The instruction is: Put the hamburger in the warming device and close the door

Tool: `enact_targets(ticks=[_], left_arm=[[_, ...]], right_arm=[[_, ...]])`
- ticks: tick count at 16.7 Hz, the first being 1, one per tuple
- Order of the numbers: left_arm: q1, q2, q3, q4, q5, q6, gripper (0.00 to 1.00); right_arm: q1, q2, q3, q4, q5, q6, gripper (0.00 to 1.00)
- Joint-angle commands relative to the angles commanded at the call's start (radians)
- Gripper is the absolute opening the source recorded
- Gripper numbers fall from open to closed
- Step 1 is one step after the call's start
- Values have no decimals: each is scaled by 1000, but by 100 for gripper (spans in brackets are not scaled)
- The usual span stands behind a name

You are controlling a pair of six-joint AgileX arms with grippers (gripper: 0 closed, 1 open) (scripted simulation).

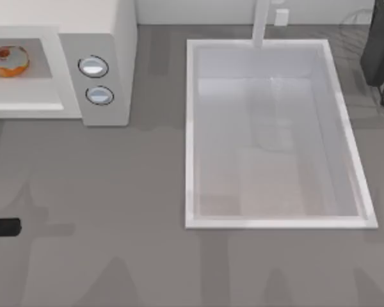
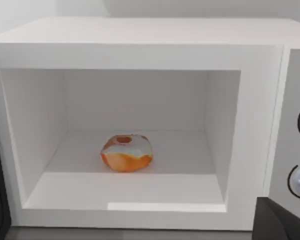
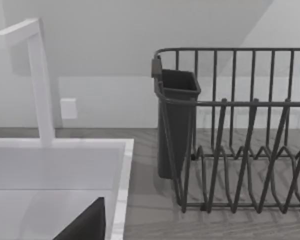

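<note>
**Hamburger inside the open warming device**

Nearest in the top view, a small black part lies at the left edge of the counter (image 1: pixel 115 192); whether it belongs to the left pincer, and how that pincer's fingers stand, cannot be told. The left wrist view faces straight into the warming device (image 2: pixel 140 40), with a dark corner of the arm's own hardware at the frame's edge.

Farther back, at the counter's left rear, the warming device stands with its cavity open. The hamburger (image 2: pixel 126 152) sits on the cavity floor, about midway between the side walls and apart from them. From above it shows as an orange and white lump (image 1: pixel 8 61) in the grey inside. Two silver-rimmed dials (image 1: pixel 93 66) sit one above the other on the side panel. A dark strip at the cavity's side in the left wrist view may be the door, but that cannot be told.

To the right, a wide white sink basin (image 1: pixel 192 128) is sunk in the counter, with a white faucet (image 3: pixel 40 80) at its far rim. Beyond it at the right rear stands a dark wire dish rack (image 3: pixel 240 150) holding a dark cup (image 3: pixel 176 125). The right pincer's state cannot be told.
</note>
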State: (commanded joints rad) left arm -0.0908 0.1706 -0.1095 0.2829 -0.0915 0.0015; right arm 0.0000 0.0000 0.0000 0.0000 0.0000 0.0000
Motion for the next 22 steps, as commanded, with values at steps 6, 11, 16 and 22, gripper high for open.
enact_targets(ticks=[6, 11, 16, 22], left_arm=[[78, -32, 43, -67, 72, -2, 0], [183, -154, 27, -169, 177, -5, 0], [191, -145, 60, -175, 184, -4, 0], [387, 78, 281, -288, 336, 181, 0]], right_arm=[[0, 0, 0, 0, 0, 0, 100], [0, 0, 0, 0, 0, 0, 100], [0, 0, 0, 0, 0, 0, 100], [0, 0, 0, 0, 0, 0, 100]])
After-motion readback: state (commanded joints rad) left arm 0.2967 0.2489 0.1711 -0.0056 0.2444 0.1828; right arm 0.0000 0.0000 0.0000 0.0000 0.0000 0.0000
